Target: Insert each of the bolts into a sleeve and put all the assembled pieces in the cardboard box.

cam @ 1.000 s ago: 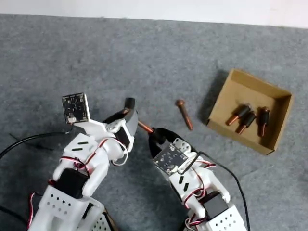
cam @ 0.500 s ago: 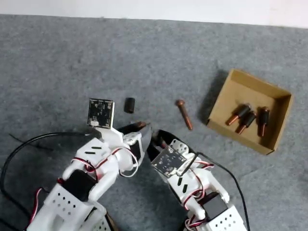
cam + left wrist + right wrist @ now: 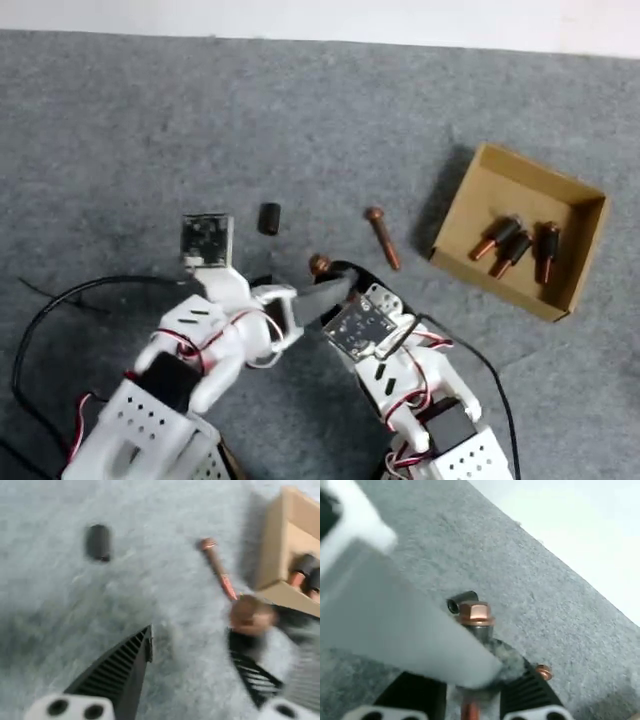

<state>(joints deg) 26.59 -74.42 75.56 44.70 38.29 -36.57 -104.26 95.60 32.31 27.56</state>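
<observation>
Bolt point(image 3: 476, 614) pushed into the sleeve, copper hex head pointing forward, right gripper point(image 3: 474, 692) clamped

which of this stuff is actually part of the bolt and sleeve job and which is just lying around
Part of the job:
held bolt, gripped in the right hand
loose bolt
black sleeve
cardboard box with three assembled pieces
left hand, open

Just lying about:
black cable
grey mat, only the surface under it all
</observation>
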